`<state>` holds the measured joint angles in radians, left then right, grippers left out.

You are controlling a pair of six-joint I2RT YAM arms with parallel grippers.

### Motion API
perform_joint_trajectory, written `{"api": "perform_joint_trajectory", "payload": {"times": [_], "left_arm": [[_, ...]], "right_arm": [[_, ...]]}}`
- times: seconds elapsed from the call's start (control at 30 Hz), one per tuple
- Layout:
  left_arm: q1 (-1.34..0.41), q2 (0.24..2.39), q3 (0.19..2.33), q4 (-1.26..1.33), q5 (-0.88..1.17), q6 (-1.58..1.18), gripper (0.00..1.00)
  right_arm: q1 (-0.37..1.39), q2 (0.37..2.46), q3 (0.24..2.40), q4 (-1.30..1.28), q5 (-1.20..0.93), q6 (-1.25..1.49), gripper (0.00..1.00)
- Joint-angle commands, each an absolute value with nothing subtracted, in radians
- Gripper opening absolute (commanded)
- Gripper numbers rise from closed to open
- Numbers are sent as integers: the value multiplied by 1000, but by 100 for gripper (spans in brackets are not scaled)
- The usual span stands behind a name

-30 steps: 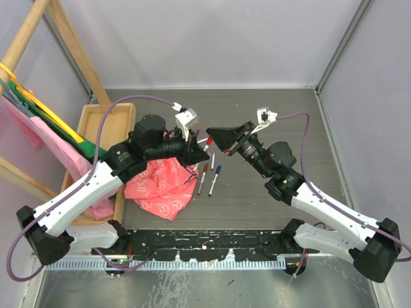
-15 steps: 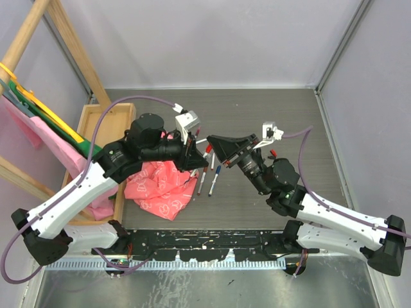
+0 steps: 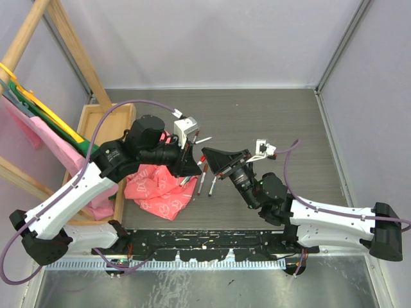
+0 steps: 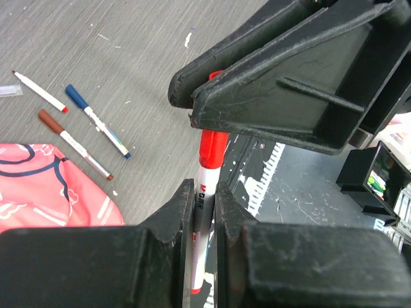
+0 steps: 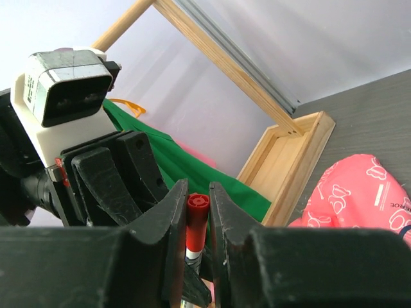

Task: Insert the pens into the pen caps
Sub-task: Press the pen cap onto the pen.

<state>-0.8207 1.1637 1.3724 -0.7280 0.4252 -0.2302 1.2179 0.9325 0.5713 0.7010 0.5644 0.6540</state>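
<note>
My left gripper [image 3: 194, 163] is shut on a white-barrelled pen [image 4: 204, 212], held up off the table. A red cap [image 4: 212, 145] sits on the pen's far end. My right gripper [image 3: 207, 154] meets it tip to tip and is shut on that red cap [image 5: 197, 217]. In the left wrist view the right gripper's fingers [image 4: 289, 83] cover the cap's top. On the table lie a blue-capped pen [image 4: 96, 119], a dark-red-capped pen [image 4: 74, 142] and an uncapped red-tipped pen [image 4: 38, 90]; the first two also show in the top view as the blue-capped pen [image 3: 212, 181] and the dark-red-capped pen [image 3: 201, 182].
A pink patterned cloth [image 3: 160, 187] lies under the left arm. A wooden tray [image 3: 106, 125] stands at the left beside a wooden frame hung with green and pink cloths [image 5: 212, 186]. Another pen [image 3: 203, 139] lies behind the grippers.
My right gripper has moved toward the front to meet the left gripper. The left gripper has shifted slightly toward the front with its pen.
</note>
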Motion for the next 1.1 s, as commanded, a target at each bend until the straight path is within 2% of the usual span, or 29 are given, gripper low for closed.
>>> {"api": "perform_joint_trajectory", "payload": {"times": [0.0,0.2,0.53,0.87,0.97,1.07], "left_arm": [[-767,1144,1528,-95,209,-287,0],[-768,1144,1512,-116,242,-287,0],[-768,1111,1437,-147,319,-285,0],[-768,1059,1362,-138,382,-261,0],[-768,1048,1336,-146,388,-253,0],[-767,1037,1306,-172,397,-243,0]], "right_arm": [[1370,1060,486,374,258,691,0],[1373,999,522,332,326,665,0],[1370,958,773,189,414,575,0],[1371,917,895,154,470,471,1],[1371,891,933,125,497,435,5],[1371,860,965,92,520,410,16]]}}
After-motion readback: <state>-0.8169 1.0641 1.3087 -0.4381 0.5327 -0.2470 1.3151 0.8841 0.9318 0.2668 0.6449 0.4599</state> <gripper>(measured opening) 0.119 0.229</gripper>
